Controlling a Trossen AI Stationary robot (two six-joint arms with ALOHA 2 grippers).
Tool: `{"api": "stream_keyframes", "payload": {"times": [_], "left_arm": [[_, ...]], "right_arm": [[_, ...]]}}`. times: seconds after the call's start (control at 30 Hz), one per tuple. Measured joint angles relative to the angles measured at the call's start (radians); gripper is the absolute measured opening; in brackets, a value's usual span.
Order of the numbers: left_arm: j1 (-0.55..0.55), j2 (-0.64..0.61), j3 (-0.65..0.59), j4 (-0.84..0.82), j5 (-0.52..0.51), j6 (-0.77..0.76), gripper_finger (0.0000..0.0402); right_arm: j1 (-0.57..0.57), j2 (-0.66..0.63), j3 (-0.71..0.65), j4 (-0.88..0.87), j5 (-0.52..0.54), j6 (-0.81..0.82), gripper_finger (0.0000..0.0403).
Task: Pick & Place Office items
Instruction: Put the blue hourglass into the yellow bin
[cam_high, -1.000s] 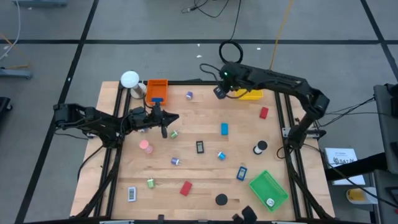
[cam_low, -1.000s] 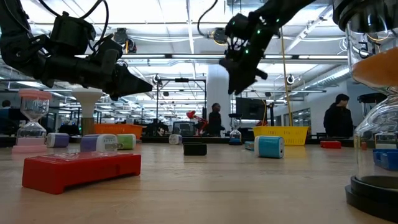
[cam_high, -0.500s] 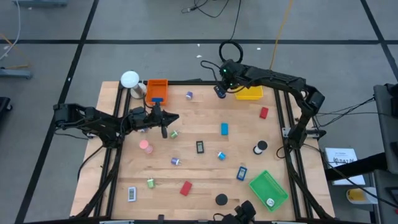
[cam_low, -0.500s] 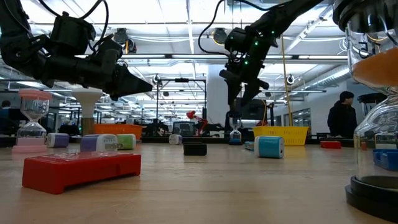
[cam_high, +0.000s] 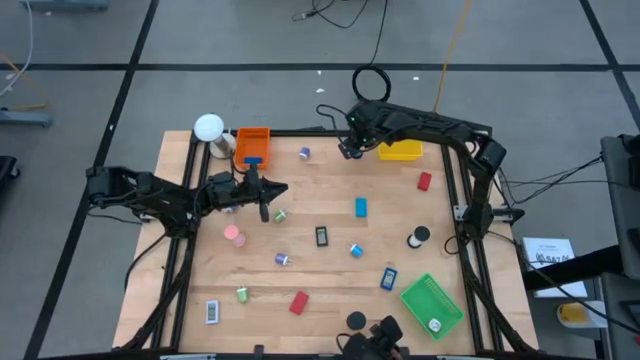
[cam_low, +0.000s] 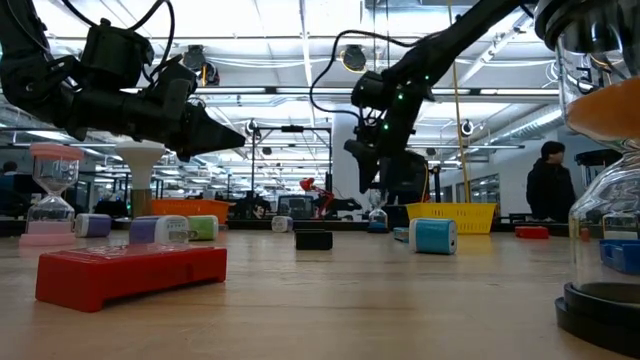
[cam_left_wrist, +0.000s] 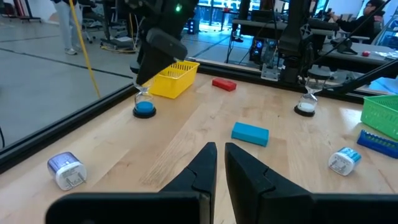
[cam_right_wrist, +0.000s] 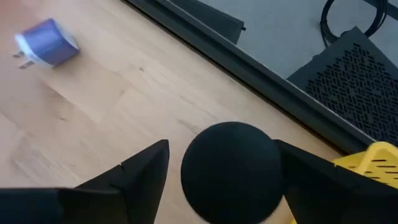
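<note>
The right gripper (cam_high: 348, 150) hangs with fingers spread wide, holding nothing, beside the yellow rectangular tray (cam_high: 401, 151); a black round-topped item (cam_right_wrist: 232, 171) sits between its fingers (cam_right_wrist: 142, 175) in the right wrist view. The left gripper (cam_high: 266, 198), fingers almost shut and empty, hovers well away from that tray, near the orange rectangular tray (cam_high: 252, 145). Away from the yellow tray on the wooden table (cam_high: 330, 290) lie two red blocks (cam_high: 298, 302), one solid blue block (cam_high: 361, 207) and two black discs (cam_high: 355, 321).
</note>
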Motion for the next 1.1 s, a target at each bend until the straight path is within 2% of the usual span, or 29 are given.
{"api": "stream_keyframes", "payload": {"times": [0.3, 0.4, 0.53, 0.7, 0.9, 1.1], "left_arm": [[0.0, 0.0, 0.0, 0.0, 0.0, 0.0, 0.0037], [0.0, 0.0, 0.0, 0.0, 0.0, 0.0, 0.0037], [0.0, 0.0, 0.0, 0.0, 0.0, -0.001, 0.0037], [0.0, 0.0, 0.0, 0.0, 0.0, -0.001, 0.0037], [0.0, 0.0, 0.0, 0.0, 0.0, -0.001, 0.0037], [0.0, 0.0, 0.0, 0.0, 0.0, -0.001, 0.0037]], "right_arm": [[0.0, 0.015, 0.0, 0.025, 0.005, 0.008, 0.0202], [0.0, -0.007, 0.0, -0.004, 0.004, 0.007, 0.0202], [-0.001, -0.091, 0.0, -0.086, 0.001, -0.01, 0.0203], [-0.017, -0.254, 0.0, -0.202, 0.004, -0.022, 0.0205], [-0.077, -0.439, 0.0, -0.322, 0.054, 0.002, 0.0202], [-0.164, -0.522, 0.0, -0.447, 0.053, 0.008, 0.0208]]}}
